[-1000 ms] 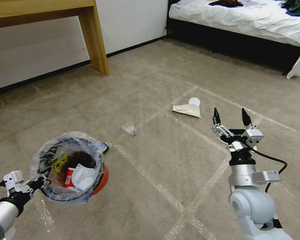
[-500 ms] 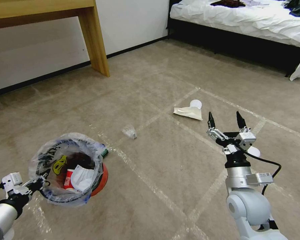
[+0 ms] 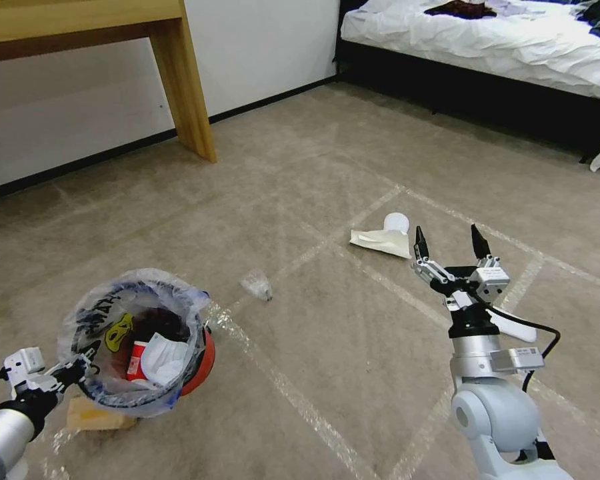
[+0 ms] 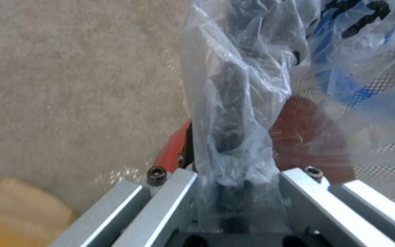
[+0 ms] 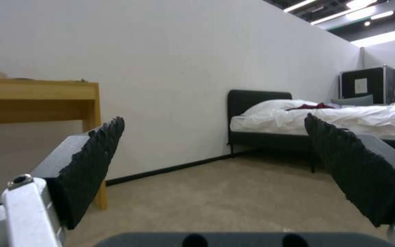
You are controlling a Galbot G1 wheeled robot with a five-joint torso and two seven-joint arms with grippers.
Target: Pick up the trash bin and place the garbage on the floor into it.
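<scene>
Head view, nearest left: left gripper (image 3: 80, 368) clamped on the near rim of the trash bin (image 3: 203, 357), jaws pinched narrow on rim and clear liner (image 3: 93, 313) together. Left wrist view: same grip close up, liner plastic (image 4: 234, 113) bunched between the two metal jaw blocks, red bin wall (image 4: 172, 151) just behind. Inside the bin: white tissue (image 3: 163, 353) and a red-and-white wrapper (image 3: 136, 359), with more dark contents too dim to name. One tan paper piece (image 3: 90, 415) flat on the floor (image 3: 327, 347), just beside the bin's near side and partly under it.

Near right: right gripper (image 3: 449, 248) raised on its upright arm, jaws spread wide, nothing between them, touching nothing. Right wrist view: both black toothed pads (image 5: 92, 164) well apart, open air between. One white flat piece (image 3: 517, 328) on the carpet just past the right wrist, partly hidden by the arm.

Middle floor: one small crumpled clear wrapper (image 3: 257, 285), alone, well apart from bin and gripper. Farther: one tan paper bag (image 3: 382, 241) with one white round piece (image 3: 396, 221) touching its far edge, both just left of the right gripper's tips.

Bare taped carpet between all pieces, plenty of free room. Far left: one wooden table leg (image 3: 183, 87) against the white wall. Far right: one bed (image 3: 487, 40) with a dark base.
</scene>
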